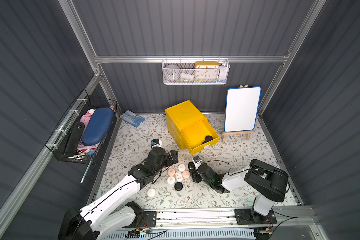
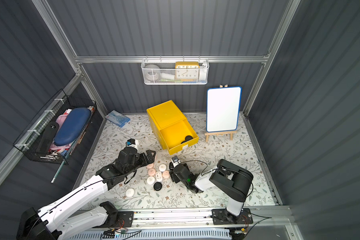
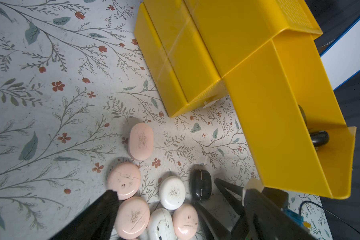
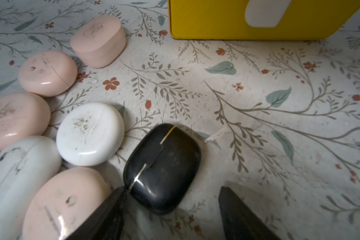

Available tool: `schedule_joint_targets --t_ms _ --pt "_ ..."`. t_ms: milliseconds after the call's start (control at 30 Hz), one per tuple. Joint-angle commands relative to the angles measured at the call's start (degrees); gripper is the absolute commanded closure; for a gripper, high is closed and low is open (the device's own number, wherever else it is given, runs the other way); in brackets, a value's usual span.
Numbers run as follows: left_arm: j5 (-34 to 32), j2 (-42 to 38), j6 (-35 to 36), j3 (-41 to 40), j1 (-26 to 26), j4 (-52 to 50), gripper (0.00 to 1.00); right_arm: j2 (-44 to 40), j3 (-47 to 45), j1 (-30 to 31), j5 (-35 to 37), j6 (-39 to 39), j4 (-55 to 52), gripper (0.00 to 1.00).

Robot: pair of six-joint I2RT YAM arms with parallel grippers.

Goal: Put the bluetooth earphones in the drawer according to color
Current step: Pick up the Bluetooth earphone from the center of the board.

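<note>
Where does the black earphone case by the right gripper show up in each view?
Top view: black earphone case, right edge of the cluster.
Top view: same spot.
Left wrist: beside a white case, at.
Right wrist: inside the open right gripper, at.
Landmark: open yellow drawer.

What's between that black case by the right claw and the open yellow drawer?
Nothing: in the right wrist view, only bare floral mat separates the black case from the drawer front.
</note>
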Motion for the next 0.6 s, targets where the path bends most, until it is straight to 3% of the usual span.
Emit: schedule_joint_targets --t_ms 0,67,200,567 --pt "0.6 -1.2 0.1 -0.7 0.4 0.4 0.01 2.8 0.7 0.7 1.6 -0.9 -1.6 0.22" --pt "0.7 -1.1 0.2 -0.8 0.6 0.5 0.01 4.0 1.4 0.9 2.3 -0.9 -1.7 0.17" --pt "0.9 -1.0 0.3 -0.7 0.6 0.5 0.01 5.8 3.1 1.0 2.9 -0.9 -2.2 0.18" --pt "0.8 -1.8 0.4 -0.8 0.8 0.1 0.01 4.0 1.2 2.4 1.6 -0.6 -2.5 0.44"
